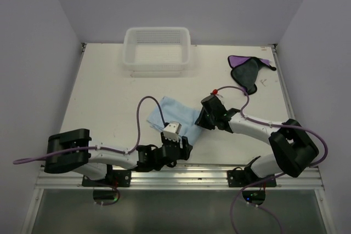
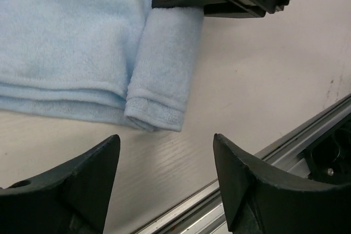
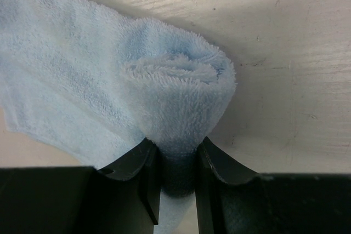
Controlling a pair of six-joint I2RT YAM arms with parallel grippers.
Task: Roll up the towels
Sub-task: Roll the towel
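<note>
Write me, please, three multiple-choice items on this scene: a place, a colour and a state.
1. Where is the purple towel relative to the white basket?
A. inside it
B. right of it, on the table
C. beneath it

2. What colour is the partly rolled towel?
A. light blue
B. green
C. white

3. What is the right gripper doing?
A. hanging open
B. gripping the basket
C. clamping the roll's end

1 B: it lies crumpled near the table's far right corner.
2 A: both wrist views show pale blue pile.
3 C: its jaws pinch the roll between them.
</note>
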